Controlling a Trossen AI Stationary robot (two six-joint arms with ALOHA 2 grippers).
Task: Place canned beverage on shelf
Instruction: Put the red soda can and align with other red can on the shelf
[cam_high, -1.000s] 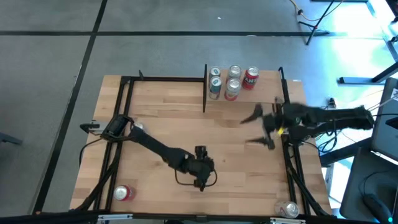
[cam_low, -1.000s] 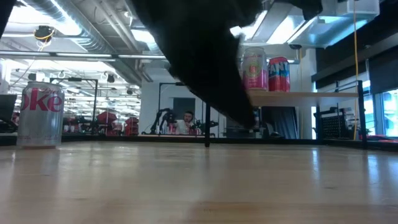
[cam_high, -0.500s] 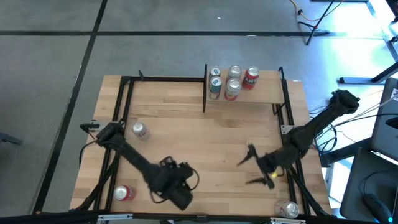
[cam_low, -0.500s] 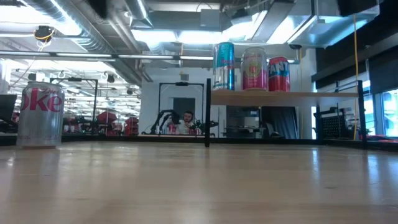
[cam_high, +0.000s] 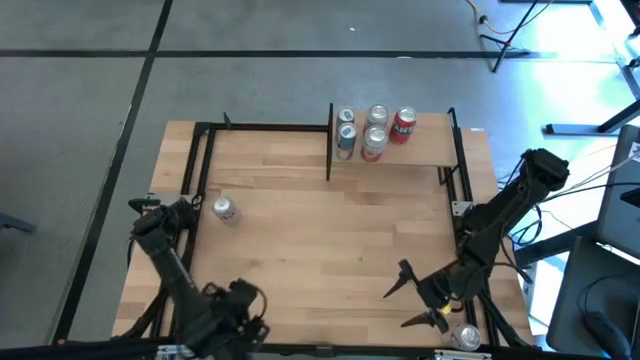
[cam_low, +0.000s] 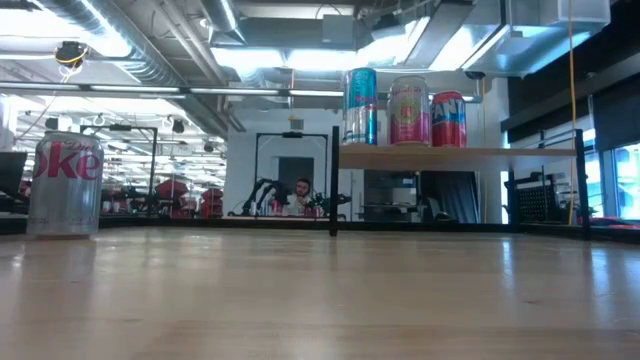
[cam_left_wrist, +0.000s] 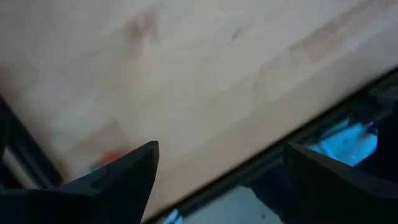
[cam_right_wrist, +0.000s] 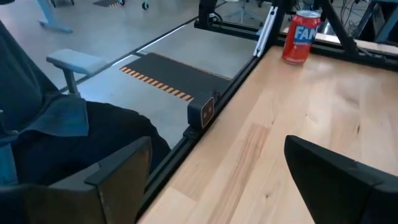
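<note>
Five cans (cam_high: 372, 130) were seen standing on the shelf (cam_high: 420, 150) at the table's (cam_high: 320, 230) far right corner. The left gripper (cam_high: 238, 318) was positioned at the near left edge and the right gripper (cam_high: 418, 296) near the near right corner, both spread wide and empty. A silver can (cam_high: 224, 208) was seen near the left edge.

Both arms have drawn back: left gripper (cam_high: 232, 318) and right gripper (cam_high: 412, 299) now at the near edge.
</note>
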